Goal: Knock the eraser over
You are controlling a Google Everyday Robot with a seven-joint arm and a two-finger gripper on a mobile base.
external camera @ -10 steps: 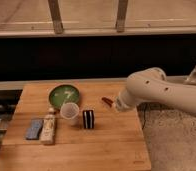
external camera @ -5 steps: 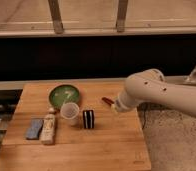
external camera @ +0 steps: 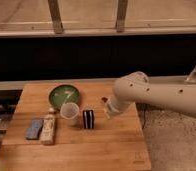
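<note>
**Claw (external camera: pixel 107 107) hangs beside upright eraser**

Whether it is wide or narrow cannot be told. Just beside it, apart, the eraser (external camera: pixel 88 119) stands on end on the bench (external camera: pixel 91 150). It looks light and stiff, so a sideways nudge high on its near face should tip it. Beyond it are a cup (external camera: pixel 69 111), a green bowl (external camera: pixel 64 95), a bottle (external camera: pixel 49 127) and a pad (external camera: pixel 34 128). The wood is smooth, with a dark wall behind.

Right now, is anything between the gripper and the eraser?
Nothing visible. The gripper hangs just to the picture's right of the upright eraser, with only bare table between them. The cup stands on the eraser's other side, out of that path.
</note>
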